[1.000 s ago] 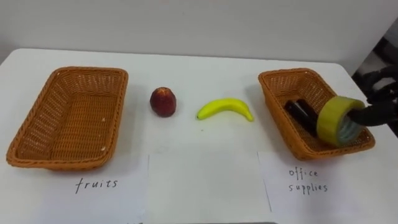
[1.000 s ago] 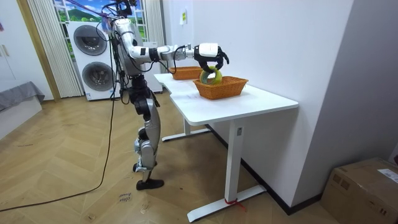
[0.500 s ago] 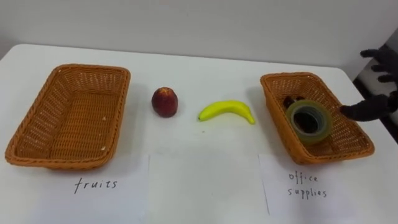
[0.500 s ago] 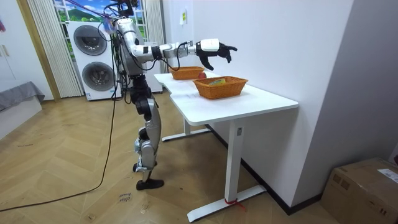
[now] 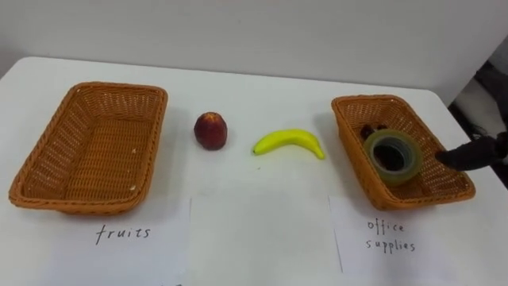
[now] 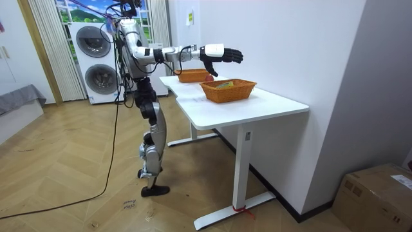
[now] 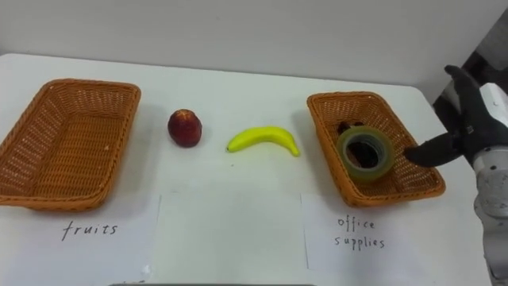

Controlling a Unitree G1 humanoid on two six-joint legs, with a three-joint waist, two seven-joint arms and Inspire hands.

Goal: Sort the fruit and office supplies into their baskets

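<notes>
Right hand [image 7: 475, 119]: empty, fingers spread wide, just beside the office-supplies basket [image 7: 389, 199], which holds the tape roll [image 7: 364, 153]. The banana [image 7: 264, 138] lies on the table [image 7: 238, 87] between the baskets. Judged light, firm, smooth-skinned and easily bruised; grasp it across mid-curve with moderate force.

Open table [image 5: 262, 230] runs between the left basket [image 5: 79, 206] and right basket [image 5: 349, 151] — only the red fruit [image 5: 210, 129] and banana [image 5: 289, 141] stand there, a clear gap between them.
</notes>
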